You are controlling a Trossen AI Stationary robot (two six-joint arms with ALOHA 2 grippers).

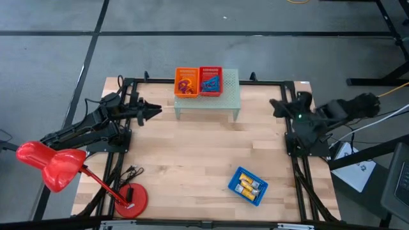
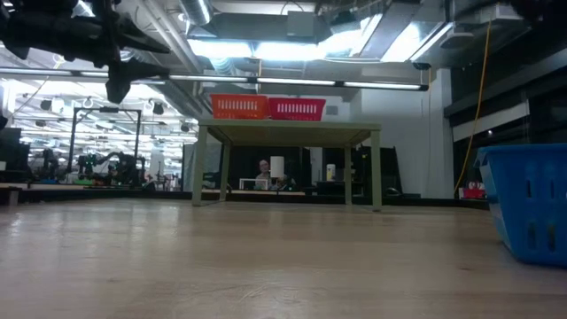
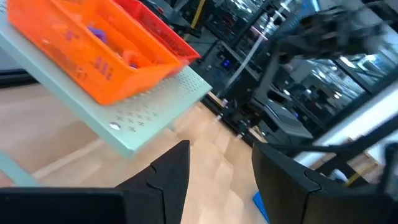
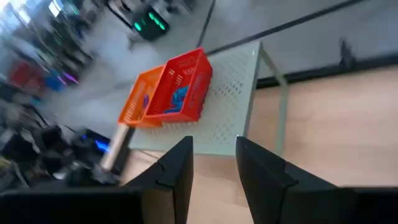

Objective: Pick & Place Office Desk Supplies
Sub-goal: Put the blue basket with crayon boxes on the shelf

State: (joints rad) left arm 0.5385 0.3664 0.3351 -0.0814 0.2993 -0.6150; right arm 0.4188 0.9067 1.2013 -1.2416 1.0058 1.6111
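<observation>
Three baskets hold the supplies: orange basket [image 1: 186, 81] and red basket [image 1: 211, 81] touching on the small green stand [image 1: 231, 96] at the far edge, blue basket [image 1: 248, 186] near right. No readable writing. Left gripper [image 1: 156, 110] and right gripper [image 1: 275, 105] hover empty, fingers apart.

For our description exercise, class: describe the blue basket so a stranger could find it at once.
Start at the wooden table. Two baskets sit on a pale green stand at its far edge; the blue basket lies alone on the bare wood nearer the right arm, turned askew. Unlike the orange basket and red basket, it holds yellow blocks.
</observation>
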